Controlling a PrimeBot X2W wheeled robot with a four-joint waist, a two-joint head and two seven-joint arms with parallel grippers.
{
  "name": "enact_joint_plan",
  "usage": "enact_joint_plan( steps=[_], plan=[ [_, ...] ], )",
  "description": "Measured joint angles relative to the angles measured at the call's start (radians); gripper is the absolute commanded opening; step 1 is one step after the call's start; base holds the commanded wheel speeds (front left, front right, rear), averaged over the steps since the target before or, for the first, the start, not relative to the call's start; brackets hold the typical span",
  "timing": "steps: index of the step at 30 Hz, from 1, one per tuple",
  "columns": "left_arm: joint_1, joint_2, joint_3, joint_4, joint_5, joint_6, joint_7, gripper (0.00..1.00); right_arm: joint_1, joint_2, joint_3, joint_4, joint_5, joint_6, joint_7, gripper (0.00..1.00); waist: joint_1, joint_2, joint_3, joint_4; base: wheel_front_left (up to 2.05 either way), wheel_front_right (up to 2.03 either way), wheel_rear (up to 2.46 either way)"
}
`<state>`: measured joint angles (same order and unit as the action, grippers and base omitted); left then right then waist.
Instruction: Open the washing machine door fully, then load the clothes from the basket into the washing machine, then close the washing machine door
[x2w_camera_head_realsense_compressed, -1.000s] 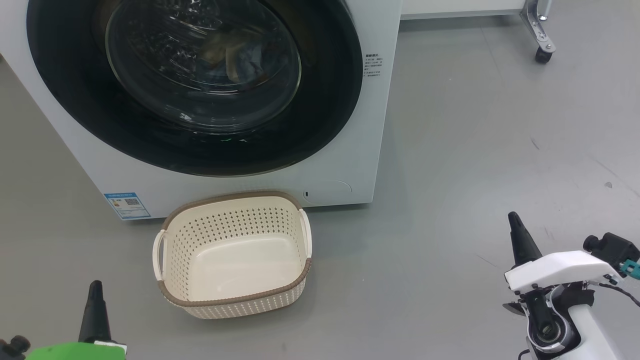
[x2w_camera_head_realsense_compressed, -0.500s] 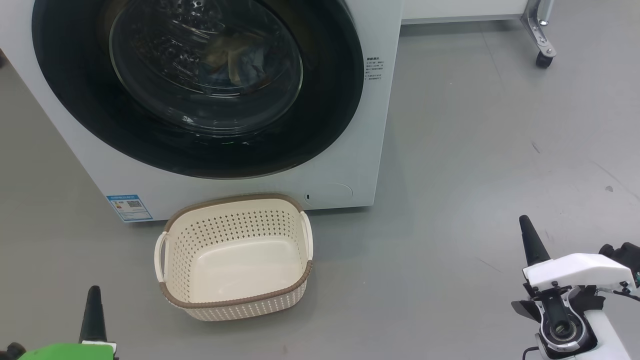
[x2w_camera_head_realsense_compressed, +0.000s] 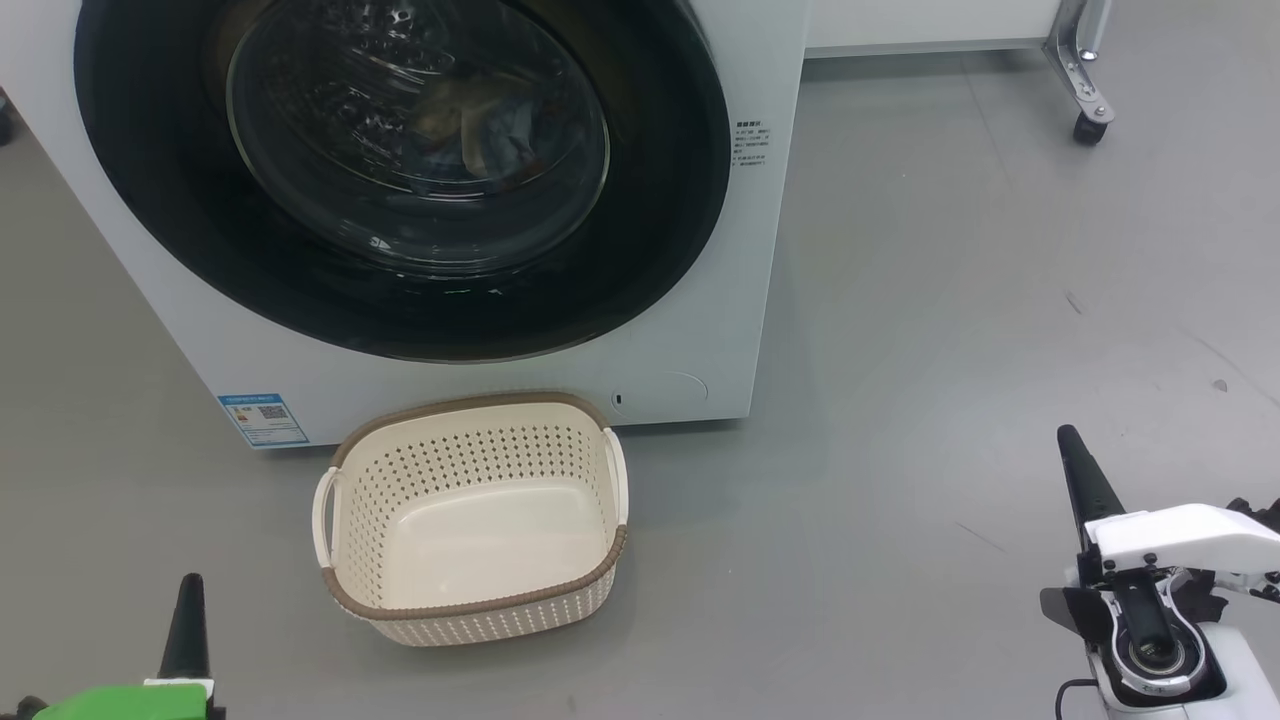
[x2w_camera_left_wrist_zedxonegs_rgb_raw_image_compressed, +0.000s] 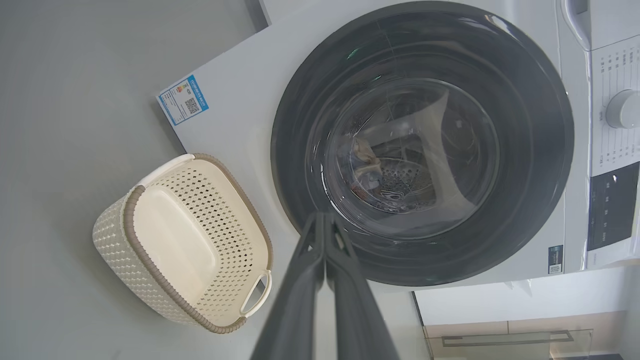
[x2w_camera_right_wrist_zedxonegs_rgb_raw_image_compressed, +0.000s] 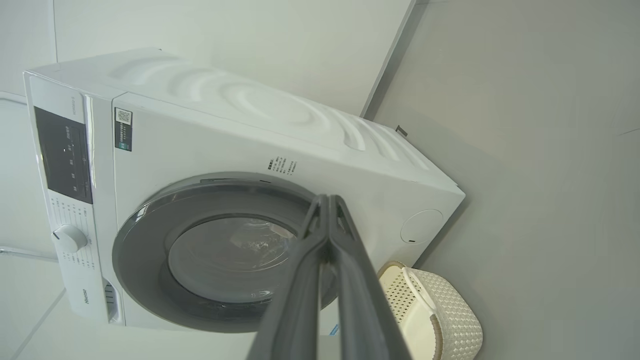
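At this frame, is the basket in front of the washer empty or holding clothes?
Empty: the basket shows a bare cream floor in the head and left wrist views, with no fabric inside.

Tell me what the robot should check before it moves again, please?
1. Door closed flat against the washing machine: ok.
2. Door locked tight: cannot tell.
3. Basket empty: ok.
4. Clothes inside, behind the door: ok.
5. Left gripper shut, holding nothing, apart from the basket: ok.
6. Right gripper shut, holding nothing, over bare floor: ok.
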<state>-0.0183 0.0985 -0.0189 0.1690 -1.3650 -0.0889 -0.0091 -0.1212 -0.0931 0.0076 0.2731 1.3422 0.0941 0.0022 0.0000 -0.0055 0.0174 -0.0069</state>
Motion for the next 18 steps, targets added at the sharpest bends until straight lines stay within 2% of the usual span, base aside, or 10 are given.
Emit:
enact_joint_plan(
  steps=[18],
  plan=[
    [-0.02, -0.018, 0.037, 0.023, -0.19, 0.009, 0.053, 0.0, 0.018, 0.028, -0.083, -0.031, 0.193, -0.008, 0.06, 0.0, 0.0, 0.0, -0.012, 0.005, 0.0, 0.0, 0.0]
  ],
)
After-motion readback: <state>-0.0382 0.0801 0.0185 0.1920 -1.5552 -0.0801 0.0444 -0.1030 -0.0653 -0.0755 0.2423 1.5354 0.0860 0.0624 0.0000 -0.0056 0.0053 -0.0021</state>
